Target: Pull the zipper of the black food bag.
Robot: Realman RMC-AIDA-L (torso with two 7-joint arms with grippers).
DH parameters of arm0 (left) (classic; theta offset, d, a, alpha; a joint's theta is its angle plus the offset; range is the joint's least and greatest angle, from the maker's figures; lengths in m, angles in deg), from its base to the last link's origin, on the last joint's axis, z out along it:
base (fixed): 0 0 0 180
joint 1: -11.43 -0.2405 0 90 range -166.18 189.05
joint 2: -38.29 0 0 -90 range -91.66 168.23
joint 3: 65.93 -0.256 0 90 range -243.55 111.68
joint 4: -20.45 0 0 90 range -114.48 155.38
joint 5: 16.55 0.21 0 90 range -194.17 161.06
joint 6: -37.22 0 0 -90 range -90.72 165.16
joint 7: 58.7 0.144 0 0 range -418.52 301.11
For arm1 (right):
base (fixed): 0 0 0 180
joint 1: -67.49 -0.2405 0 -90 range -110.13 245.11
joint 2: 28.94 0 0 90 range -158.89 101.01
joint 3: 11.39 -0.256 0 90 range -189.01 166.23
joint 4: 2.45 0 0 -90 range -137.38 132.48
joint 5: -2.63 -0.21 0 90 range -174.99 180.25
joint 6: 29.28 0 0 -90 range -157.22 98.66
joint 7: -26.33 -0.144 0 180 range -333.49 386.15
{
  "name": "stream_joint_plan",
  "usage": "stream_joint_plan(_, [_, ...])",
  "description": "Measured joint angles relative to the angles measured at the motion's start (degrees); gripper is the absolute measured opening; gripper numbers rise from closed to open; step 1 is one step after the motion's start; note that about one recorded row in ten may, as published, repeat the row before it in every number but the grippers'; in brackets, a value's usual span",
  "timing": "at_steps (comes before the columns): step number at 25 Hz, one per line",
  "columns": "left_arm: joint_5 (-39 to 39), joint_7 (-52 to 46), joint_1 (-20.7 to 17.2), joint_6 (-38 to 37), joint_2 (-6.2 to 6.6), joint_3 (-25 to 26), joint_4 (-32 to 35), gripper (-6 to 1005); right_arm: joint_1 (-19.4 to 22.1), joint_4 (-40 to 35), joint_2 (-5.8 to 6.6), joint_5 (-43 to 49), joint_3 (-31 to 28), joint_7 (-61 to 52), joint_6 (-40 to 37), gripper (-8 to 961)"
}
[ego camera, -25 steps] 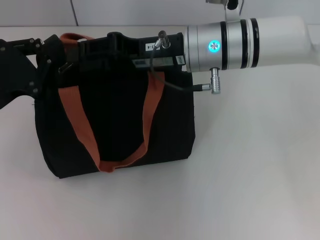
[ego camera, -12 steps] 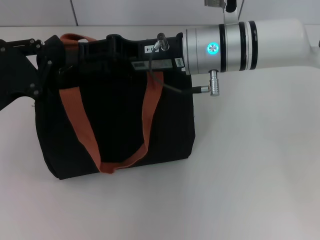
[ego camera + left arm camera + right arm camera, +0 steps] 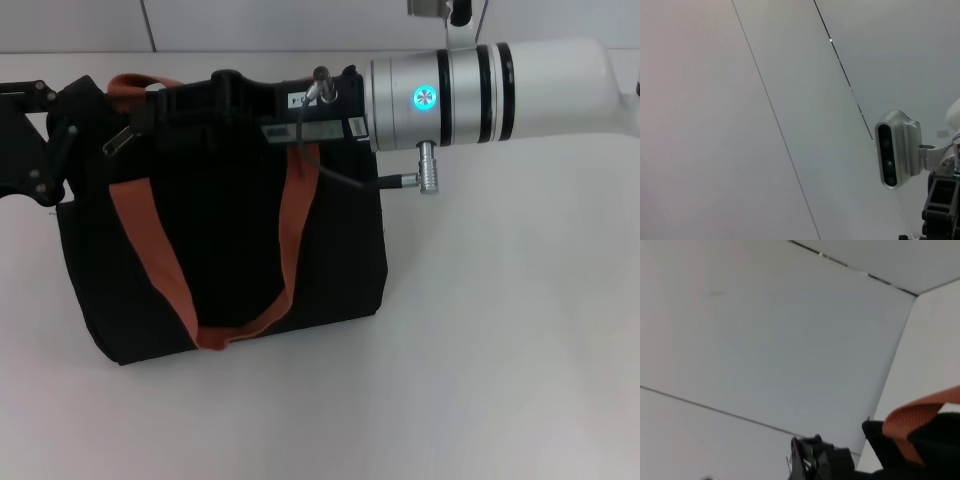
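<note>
Small silver zipper pull tab: visible at top left of large black fabric food bag [image 3: 230, 250]. Bag's top edge hidden behind black right gripper [image 3: 235, 95]; its fingers concealed. Black left gripper [image 3: 60, 125] cut off by frame edge, fingertips indistinct against bag's corner.

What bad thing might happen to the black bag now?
The black food bag might slide or tip: the left gripper holds it by its top left corner, with both grippers up at its top edge. The left gripper could slip off the bag's top corner. The right gripper could snag an orange strap.
</note>
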Motion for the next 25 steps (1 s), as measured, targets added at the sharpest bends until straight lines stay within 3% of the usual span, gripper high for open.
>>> stream_joint_plan(7, [0.05, -4.63, -0.64, -0.02, 0.14, -1.41, 4.11, -1, 0.01, -0.46, 0.00, -0.07, 1.18, -1.59, -0.53, 437])
stream_joint_plan(13, [0.05, -4.04, -0.66, 0.67, -0.52, -1.26, 4.34, -1, 0.03, -0.46, 0.00, -0.66, 1.40, -1.73, -1.38, 435])
stream_joint_plan(25, [0.05, -3.93, -0.71, 2.46, -0.35, -1.05, 4.44, 0, 1.20, -2.64, 0.00, -2.42, 1.70, -1.76, -2.69, 430])
